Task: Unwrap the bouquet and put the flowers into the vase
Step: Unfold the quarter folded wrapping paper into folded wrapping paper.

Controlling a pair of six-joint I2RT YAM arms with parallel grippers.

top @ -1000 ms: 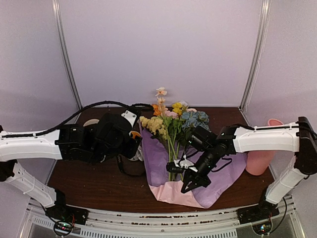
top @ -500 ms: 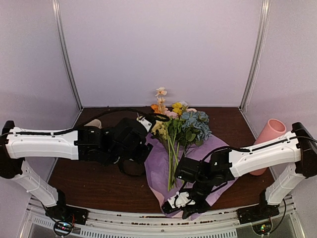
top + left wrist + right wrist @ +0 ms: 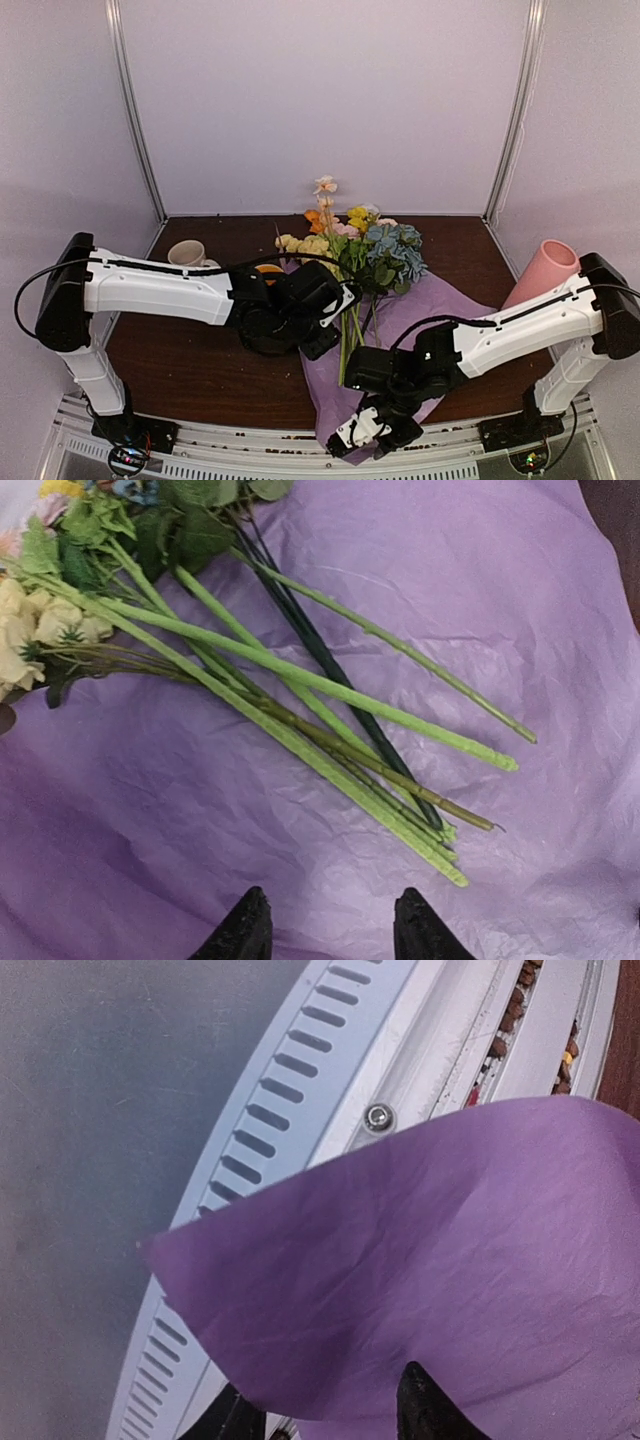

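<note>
Hanging tissue paper half-hiding right pincer tips, parted; left pincer parted, empty, above stems.

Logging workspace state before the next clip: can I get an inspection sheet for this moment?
Surface: dark wooden table, no spills seen.
Job's things: purple tissue paper spread open, one corner hanging past the near edge; flowers lying on it, stems bare; pink vase upright at far right, no flowers inside.
Clutter: pale mug at back left.
Grippers: left gripper open above the stems; right gripper open at the tissue's hanging corner.
Cables: black cable along the left arm; cable loop by the right arm.
Surroundings: plain pale enclosure walls; slotted metal rail along the near edge.
</note>
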